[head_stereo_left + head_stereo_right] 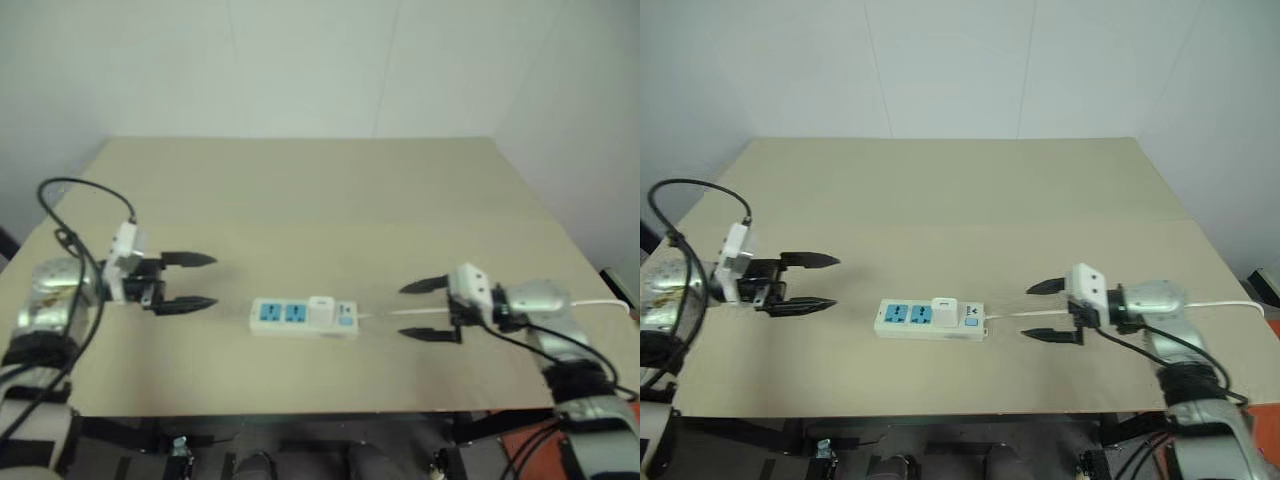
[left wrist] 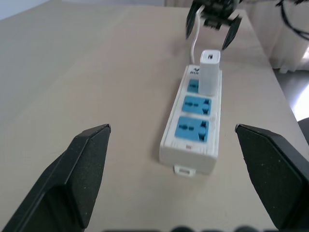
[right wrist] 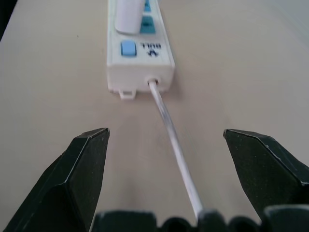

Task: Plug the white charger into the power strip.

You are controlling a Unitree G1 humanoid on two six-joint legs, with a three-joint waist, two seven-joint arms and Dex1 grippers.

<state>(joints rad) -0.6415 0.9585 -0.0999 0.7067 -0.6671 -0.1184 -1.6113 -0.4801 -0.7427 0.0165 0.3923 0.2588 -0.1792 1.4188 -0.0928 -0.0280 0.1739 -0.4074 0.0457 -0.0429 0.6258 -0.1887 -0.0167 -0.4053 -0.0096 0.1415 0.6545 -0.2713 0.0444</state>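
The long white power strip with its blue-faced sockets lies flat on my pale tan desk, a little below the centre of the head view and running left to right. The small white rectangular charger stands upright in the socket nearest the cord end, just beside the strip's blue switch; the two sockets to its left show bare blue faces. The thin white cord leaves the strip's right end and runs along the desk toward the right edge of the frame.

My left gripper hovers at the left of the frame, well apart from the strip's left end, pointing level toward it. Its jaws stand wide apart with nothing between them; in the left wrist view the strip lies ahead, between the two black fingers and clear of both.

My right gripper sits at the right of the frame, pointing back toward the strip's cord end, near it but not touching. Its jaws are also spread wide and hold nothing. In the right wrist view the cord runs between the fingers on the desk beneath them.
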